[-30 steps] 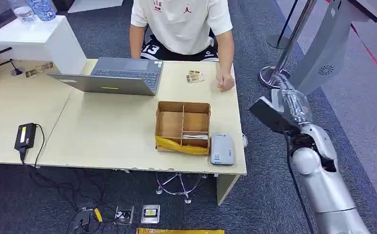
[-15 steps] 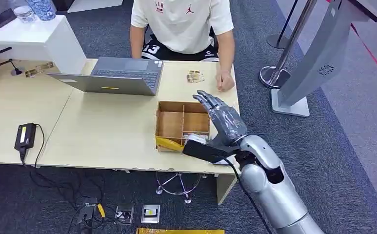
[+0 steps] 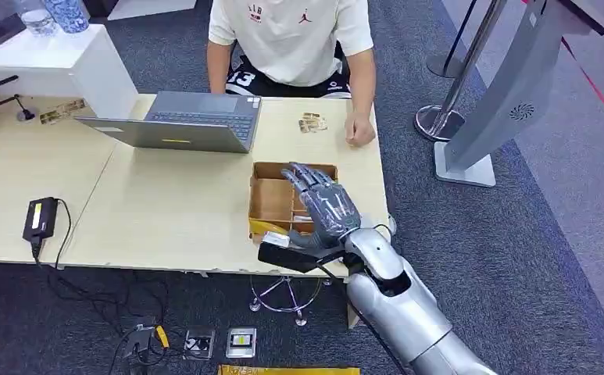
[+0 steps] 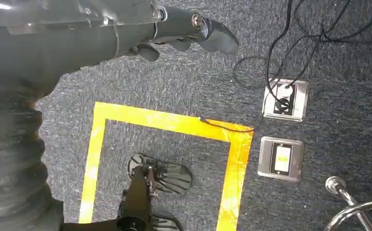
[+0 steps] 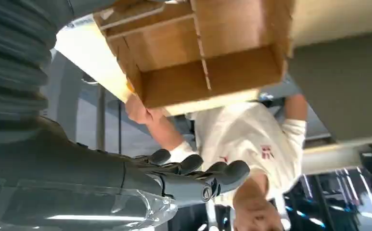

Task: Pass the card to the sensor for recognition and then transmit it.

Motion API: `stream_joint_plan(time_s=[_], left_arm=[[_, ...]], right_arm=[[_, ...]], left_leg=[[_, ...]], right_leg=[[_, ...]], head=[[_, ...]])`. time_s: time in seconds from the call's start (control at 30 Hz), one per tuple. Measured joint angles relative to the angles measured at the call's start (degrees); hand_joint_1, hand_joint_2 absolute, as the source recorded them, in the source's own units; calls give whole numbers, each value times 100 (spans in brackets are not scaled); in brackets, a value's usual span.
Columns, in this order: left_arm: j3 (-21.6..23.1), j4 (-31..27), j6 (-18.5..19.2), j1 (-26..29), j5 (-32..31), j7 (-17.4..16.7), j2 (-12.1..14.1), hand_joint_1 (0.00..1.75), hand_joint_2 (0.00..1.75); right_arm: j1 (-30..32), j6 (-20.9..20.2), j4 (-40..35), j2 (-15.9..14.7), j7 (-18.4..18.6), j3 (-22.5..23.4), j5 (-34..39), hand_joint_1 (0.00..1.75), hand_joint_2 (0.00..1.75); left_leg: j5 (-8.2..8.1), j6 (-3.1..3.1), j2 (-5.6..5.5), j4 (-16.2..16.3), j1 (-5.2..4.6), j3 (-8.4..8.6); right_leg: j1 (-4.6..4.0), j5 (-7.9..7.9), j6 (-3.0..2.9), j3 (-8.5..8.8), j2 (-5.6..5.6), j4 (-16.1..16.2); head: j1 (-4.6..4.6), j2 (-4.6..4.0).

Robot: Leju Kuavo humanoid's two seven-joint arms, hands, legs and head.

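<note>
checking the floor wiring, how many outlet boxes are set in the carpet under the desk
2, side by side in front of the desk: a darker socket box on the left and a box with a yellow label on the right. Others may be hidden under the desk.

Brown wooden box (image 3: 275,195), yellow front strip; grey laptop (image 3: 181,121); pale beige table (image 3: 166,211); dark grey carpet (image 3: 517,234).

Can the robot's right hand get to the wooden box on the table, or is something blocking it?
Probably yes. The right hand hovers open right over the wooden box, fingers spread and holding nothing. The box is open on top, and nothing sits between the hand and its compartments. The person's hand rests farther back on the table.
</note>
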State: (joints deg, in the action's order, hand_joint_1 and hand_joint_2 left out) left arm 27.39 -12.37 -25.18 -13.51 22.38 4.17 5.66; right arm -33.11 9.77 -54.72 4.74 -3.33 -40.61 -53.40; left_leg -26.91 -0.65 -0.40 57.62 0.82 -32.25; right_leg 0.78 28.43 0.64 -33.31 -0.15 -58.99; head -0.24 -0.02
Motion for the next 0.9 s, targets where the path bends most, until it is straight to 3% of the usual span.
stream_joint_plan(time_s=[0.23, 0.43, 0.7, 0.9], left_arm=[[-13, 15, -13, 83, 41, 0, -7, 0, 175], [-13, 24, -2, 113, 15, -66, -2, 0, 175], [-11, 26, 4, 119, -90, -83, 0, 0, 175], [-11, 26, 55, 118, -177, -125, 13, 0, 175]], right_arm=[[-263, 247, 1218, 92, 217, -18, -70, 0, 175], [-353, 247, 1621, 123, 440, -13, -90, 0, 175], [-465, 372, 1806, 112, 448, 98, -103, 0, 175], [-543, 367, 1822, 68, 413, 284, -61, 16, 175]], left_leg=[[0, 0, -1, 1, 0, -5], [0, 0, -1, 1, 0, -6], [0, 0, 0, 2, 0, -4], [0, 0, 2, 2, -1, -4]], right_leg=[[1, 0, 0, -4, -1, 0], [0, 0, 0, -6, -1, 1], [0, -1, -1, -7, 2, 1], [1, -1, -1, -7, 4, 1]], head=[[2, 2], [2, 0], [2, 0], [2, 0]])
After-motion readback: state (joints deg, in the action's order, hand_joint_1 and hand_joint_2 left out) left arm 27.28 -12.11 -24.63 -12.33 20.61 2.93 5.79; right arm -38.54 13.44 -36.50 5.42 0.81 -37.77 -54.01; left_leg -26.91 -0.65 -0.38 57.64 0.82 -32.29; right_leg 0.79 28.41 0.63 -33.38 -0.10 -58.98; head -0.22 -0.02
